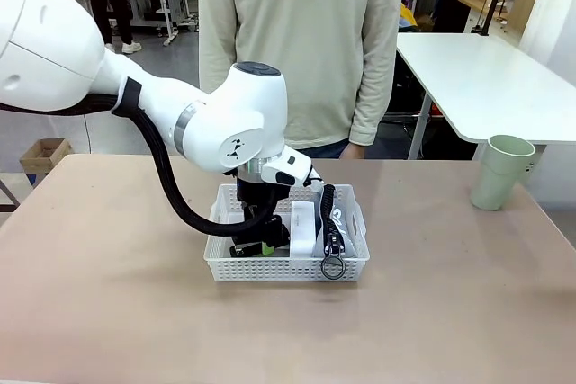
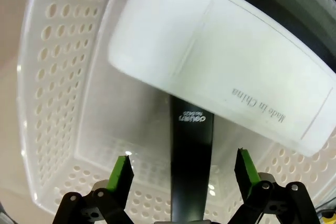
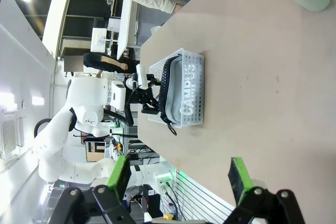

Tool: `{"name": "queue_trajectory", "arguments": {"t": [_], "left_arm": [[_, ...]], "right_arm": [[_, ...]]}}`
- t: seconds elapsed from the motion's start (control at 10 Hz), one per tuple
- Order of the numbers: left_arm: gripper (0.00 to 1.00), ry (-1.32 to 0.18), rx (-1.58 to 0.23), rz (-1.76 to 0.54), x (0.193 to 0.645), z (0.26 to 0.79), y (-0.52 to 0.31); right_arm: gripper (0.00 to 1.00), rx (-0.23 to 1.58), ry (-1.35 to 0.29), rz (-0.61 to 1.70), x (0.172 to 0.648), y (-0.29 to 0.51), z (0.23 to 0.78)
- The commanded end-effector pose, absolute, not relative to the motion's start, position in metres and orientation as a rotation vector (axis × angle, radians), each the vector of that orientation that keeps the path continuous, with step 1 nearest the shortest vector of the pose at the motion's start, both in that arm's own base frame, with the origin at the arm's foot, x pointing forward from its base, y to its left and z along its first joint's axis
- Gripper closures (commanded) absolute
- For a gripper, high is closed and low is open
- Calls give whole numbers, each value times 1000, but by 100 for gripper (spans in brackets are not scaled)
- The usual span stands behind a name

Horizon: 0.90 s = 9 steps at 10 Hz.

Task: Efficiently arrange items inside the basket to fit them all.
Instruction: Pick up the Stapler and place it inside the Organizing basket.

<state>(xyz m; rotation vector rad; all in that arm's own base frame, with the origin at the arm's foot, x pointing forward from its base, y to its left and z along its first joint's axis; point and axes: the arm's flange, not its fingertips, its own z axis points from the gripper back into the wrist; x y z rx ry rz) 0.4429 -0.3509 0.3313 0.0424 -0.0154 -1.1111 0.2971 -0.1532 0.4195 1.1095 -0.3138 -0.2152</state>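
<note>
- Straddling the small black stapler [image 2: 191, 140], the left gripper [image 2: 184, 169] has its green pads [image 2: 122, 174] spread wide, one on each side and neither touching it.
- Lying flat on the basket floor, the stapler runs away from the fingers, its far end hidden behind the white rounded box [image 2: 220, 61], whose face reads "Made in China".
- Around both rise the perforated walls of the white basket [image 2: 47, 87].
- Seen from the front, the box stands on edge in the middle of the basket, just beside the grey "CAMPUS" pouch [image 1: 337, 222] along the right side. The pouch's ring [image 1: 333, 267] hangs at the near wall.
- Well away from the basket, the right gripper [image 3: 180, 174] has its fingers apart — nothing sits between them.
- Outside the basket, the pale green cup [image 1: 501, 172] stands upright near the far right corner of the table [image 1: 108, 267].
- Behind the far edge stands a person [image 1: 301, 42].
</note>
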Motion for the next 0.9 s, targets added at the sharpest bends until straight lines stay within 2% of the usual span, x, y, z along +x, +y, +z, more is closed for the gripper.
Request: {"name": "queue_trajectory", "arguments": {"t": [0.0, 0.2, 0.5, 0.7, 0.8], "left_arm": [[0, -68, 38, -1099, 443, 363, -335], [0, -152, -59, -1082, 435, 440, -297], [0, -197, -296, -842, 436, 531, -183], [0, -210, -459, -520, 442, 550, -61], [0, -267, -545, -354, 432, 545, 1]], "right_arm": [[0, 1123, -331, -203, 298, -153, 421], [0, 1123, -331, -203, 298, -153, 421], [0, 1123, -331, -203, 298, -153, 421], [0, 1123, -331, -203, 298, -153, 421], [0, 1123, -331, -203, 298, -153, 421]]}}
